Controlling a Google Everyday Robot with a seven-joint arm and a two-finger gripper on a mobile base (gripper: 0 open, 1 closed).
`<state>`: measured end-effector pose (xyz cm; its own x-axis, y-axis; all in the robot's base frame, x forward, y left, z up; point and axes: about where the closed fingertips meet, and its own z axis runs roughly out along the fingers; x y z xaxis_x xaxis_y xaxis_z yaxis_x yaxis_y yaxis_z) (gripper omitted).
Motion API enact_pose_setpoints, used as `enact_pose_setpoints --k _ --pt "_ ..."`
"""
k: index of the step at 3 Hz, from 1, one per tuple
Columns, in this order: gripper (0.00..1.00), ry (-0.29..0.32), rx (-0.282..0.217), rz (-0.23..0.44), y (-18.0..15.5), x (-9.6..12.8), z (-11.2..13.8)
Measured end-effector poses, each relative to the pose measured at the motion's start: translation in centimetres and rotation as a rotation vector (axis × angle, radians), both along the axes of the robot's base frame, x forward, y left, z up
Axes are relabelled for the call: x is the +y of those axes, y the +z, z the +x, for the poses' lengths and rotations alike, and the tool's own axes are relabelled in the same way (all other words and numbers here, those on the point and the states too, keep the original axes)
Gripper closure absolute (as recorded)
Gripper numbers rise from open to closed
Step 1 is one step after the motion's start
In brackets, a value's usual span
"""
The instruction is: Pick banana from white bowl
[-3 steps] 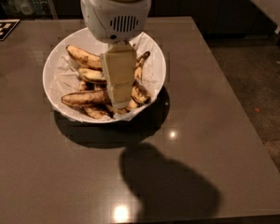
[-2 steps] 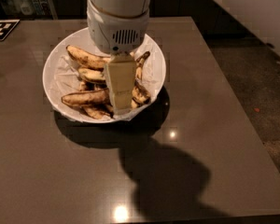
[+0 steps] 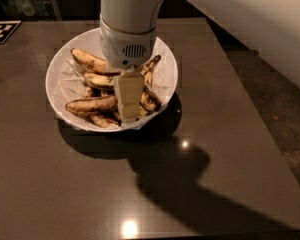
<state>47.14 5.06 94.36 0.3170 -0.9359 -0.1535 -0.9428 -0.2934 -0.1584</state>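
The white bowl [image 3: 57, 69] stands on the dark table, lined with crinkled white paper and holding several spotted bananas. The longest banana [image 3: 90, 105] lies along the front left of the pile, yellow with brown-black mottling. My gripper [image 3: 129, 113] hangs from the white wrist straight down over the middle of the bowl, its tip still above the bananas just right of the long banana's end. The wrist hides the bananas at the back centre of the bowl.
The brown table [image 3: 215, 134] extends around the bowl, with its right edge running down to the dark floor [image 3: 285, 109]. A black-and-white marker tag [image 3: 1, 31] lies at the far left corner. The arm casts a shadow on the table in front.
The wrist has come down closer over the bowl and now covers more of the back bananas. The bananas and the bowl have not moved.
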Motion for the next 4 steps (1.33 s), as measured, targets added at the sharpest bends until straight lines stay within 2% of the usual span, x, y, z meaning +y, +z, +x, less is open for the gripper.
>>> enact_pose_setpoints --k 4 --pt "0.39 0.032 0.059 -0.027 -2.7 1.1 2.0"
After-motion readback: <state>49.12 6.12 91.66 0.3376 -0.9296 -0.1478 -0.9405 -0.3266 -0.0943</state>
